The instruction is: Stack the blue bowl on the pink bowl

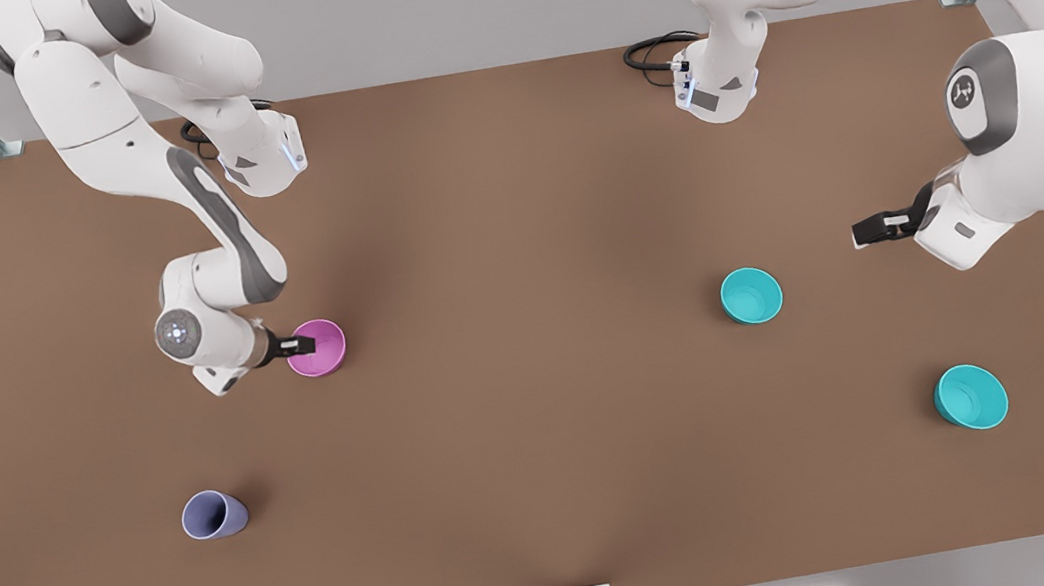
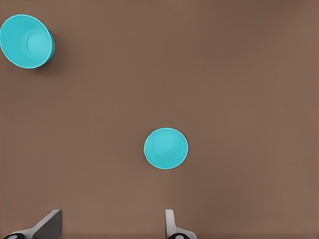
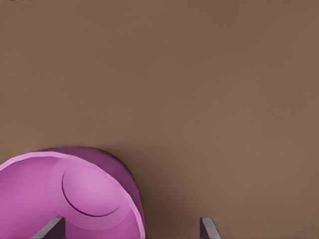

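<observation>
My right claw (image 1: 305, 344) hangs over the near rim of the pink bowl (image 1: 318, 347), at the front view's left. Its fingers (image 3: 50, 228) stand apart, one over the bowl's inside and the other (image 3: 208, 228) past the rim over bare table (image 3: 209, 99); they grip nothing. The pink bowl sits upright on the table.

My left claw (image 1: 865, 232) hovers above the table at the front view's right, its fingers (image 2: 47, 224) spread and empty. Two teal bowls lie on that side. The blue bowl (image 1: 751, 295) closer to this claw stands upright, apart from it and nearer the table's middle; in the left wrist view it is the one straight ahead of the fingers (image 2: 166, 148). The second teal bowl (image 1: 970, 396) sits toward the front edge (image 2: 26, 41), well apart from the first.

A lavender-blue cup (image 1: 214, 515) stands at the front view's lower left, well away from the pink bowl.
</observation>
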